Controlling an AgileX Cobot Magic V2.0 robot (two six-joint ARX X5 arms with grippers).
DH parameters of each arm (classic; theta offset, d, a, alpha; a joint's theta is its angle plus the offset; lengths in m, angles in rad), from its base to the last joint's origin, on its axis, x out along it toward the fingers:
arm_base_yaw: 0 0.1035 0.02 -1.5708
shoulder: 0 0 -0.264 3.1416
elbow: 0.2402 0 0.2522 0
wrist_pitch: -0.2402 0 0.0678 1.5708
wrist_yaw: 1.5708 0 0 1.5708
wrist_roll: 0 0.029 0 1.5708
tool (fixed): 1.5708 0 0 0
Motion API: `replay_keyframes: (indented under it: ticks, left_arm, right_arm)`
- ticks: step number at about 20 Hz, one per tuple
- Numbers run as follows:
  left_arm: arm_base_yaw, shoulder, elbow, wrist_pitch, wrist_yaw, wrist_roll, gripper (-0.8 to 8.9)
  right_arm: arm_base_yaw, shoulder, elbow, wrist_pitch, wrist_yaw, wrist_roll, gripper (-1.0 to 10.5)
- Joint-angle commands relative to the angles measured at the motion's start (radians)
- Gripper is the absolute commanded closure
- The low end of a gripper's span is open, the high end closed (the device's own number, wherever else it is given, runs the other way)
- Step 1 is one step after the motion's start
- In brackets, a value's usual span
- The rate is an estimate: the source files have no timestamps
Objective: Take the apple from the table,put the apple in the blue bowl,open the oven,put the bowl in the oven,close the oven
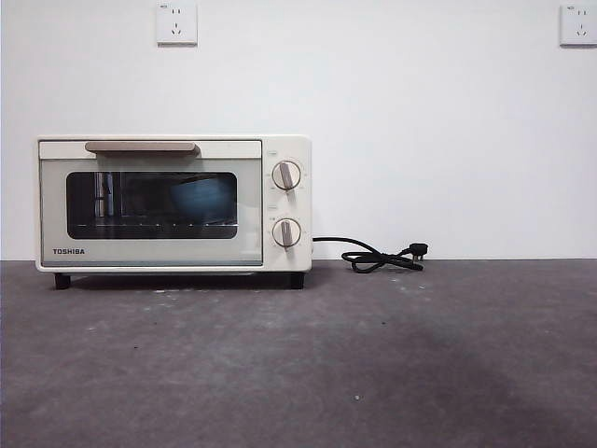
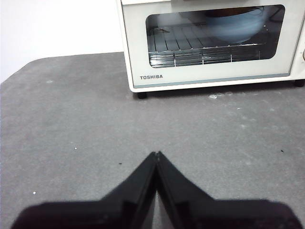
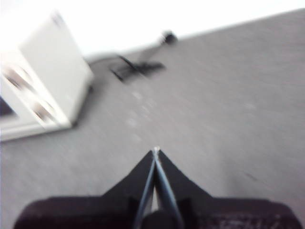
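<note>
The cream-white oven (image 1: 173, 203) stands at the back left of the table (image 1: 298, 364) with its glass door shut. Through the glass the blue bowl (image 1: 203, 199) rests on the wire rack, and it shows as well in the left wrist view, blue bowl (image 2: 233, 24). The apple is hidden from view. My left gripper (image 2: 156, 153) hangs shut and empty over bare table in front of the oven (image 2: 209, 43). My right gripper (image 3: 156, 150) is shut and empty, off the oven's (image 3: 38, 81) knob side; that view is blurred. Neither gripper shows in the front view.
A black power cord (image 1: 378, 255) with its plug lies on the table right of the oven, seen too in the right wrist view as the cord (image 3: 138, 64). Two wall sockets (image 1: 176, 22) sit high on the white wall behind.
</note>
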Motion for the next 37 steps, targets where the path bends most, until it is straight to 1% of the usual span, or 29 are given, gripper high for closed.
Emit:
replay_keyframes:
  ticks: [1,3,5,8,11,14,17,19,24,32,36,37]
  left_arm:
    - [-0.002,0.000,-0.010,0.009,-0.002,-0.004,8.17]
    - [-0.002,0.000,-0.010,0.009,-0.002,-0.004,8.17]
    - [-0.002,0.000,-0.010,0.009,-0.002,-0.004,8.17]
    - [-0.002,0.000,-0.010,0.009,-0.002,-0.004,8.17]
    - [-0.002,0.000,-0.010,0.009,-0.002,-0.004,8.17]
    - [-0.002,0.000,-0.010,0.009,-0.002,-0.004,8.17]
    - [-0.002,0.000,-0.010,0.009,-0.002,-0.004,8.17]
    - [-0.002,0.000,-0.010,0.009,-0.002,-0.004,8.17]
    - [-0.002,0.000,-0.010,0.009,-0.002,-0.004,8.17]
    - [-0.002,0.000,-0.010,0.009,-0.002,-0.004,8.17]
    - [-0.002,0.000,-0.010,0.009,-0.002,-0.004,8.17]
    - [-0.002,0.000,-0.010,0.009,-0.002,-0.004,8.17]
  right_arm:
    - [-0.130,-0.081,-0.142,0.142,-0.129,-0.107,9.5]
    - [-0.227,-0.161,-0.207,0.106,-0.129,-0.160,9.5]
    - [-0.319,-0.230,-0.241,0.063,-0.129,-0.187,9.5]
    - [-0.389,-0.288,-0.268,0.040,-0.139,-0.200,9.5]
    - [-0.431,-0.325,-0.293,0.040,-0.169,-0.248,9.5]
    - [-0.440,-0.342,-0.320,0.035,-0.202,-0.307,9.5]
    - [-0.439,-0.363,-0.342,0.000,-0.251,-0.330,9.5]
    - [-0.439,-0.380,-0.342,-0.055,-0.254,-0.356,9.5]
    - [-0.439,-0.412,-0.342,-0.065,-0.252,-0.372,9.5]
    - [-0.438,-0.456,-0.342,-0.066,-0.254,-0.372,9.5]
    - [-0.438,-0.456,-0.342,-0.066,-0.255,-0.356,9.5]
    - [-0.438,-0.456,-0.342,-0.065,-0.256,-0.342,9.5]
